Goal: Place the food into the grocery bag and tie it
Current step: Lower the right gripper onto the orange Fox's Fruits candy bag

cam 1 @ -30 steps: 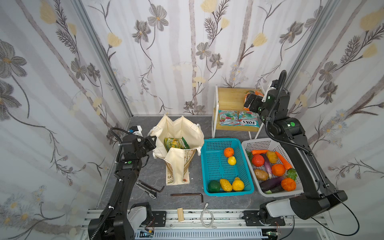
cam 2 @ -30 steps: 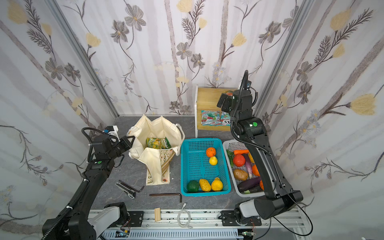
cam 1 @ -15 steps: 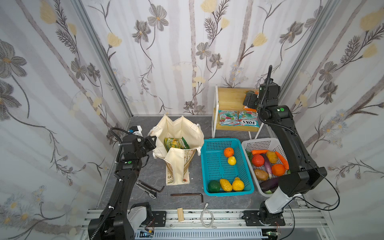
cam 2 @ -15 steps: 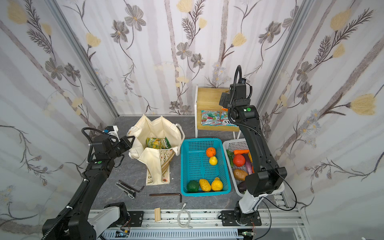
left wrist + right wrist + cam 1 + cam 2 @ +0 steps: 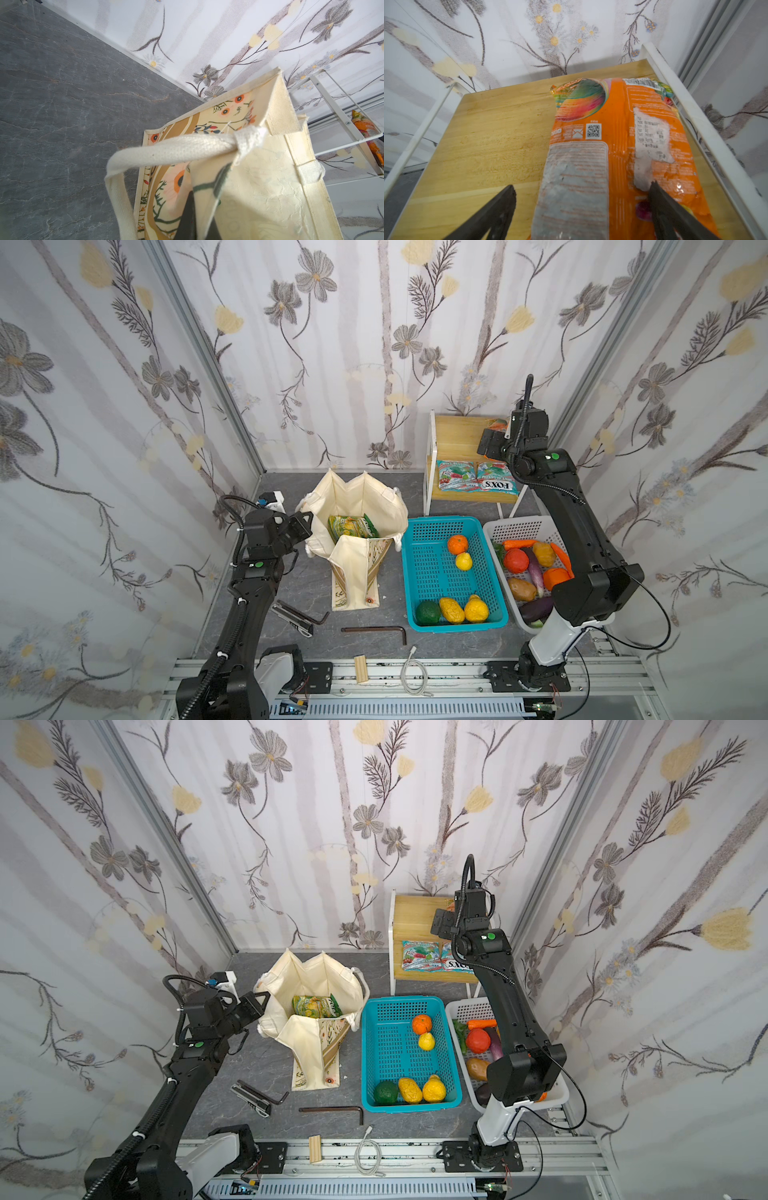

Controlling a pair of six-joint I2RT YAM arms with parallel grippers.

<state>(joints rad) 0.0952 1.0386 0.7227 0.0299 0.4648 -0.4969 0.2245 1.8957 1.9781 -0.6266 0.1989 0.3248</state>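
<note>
Left gripper (image 5: 306,518) clamped shut on bag (image 5: 361,497) rim, 9 o'clock side; green packet (image 5: 351,526) inside. Right gripper (image 5: 582,187) jaws wide, empty, over orange packet (image 5: 612,135) on shelf (image 5: 498,135), 1 o'clock of bag.

Snack packet (image 5: 351,526) in grocery bag (image 5: 362,498)
</note>
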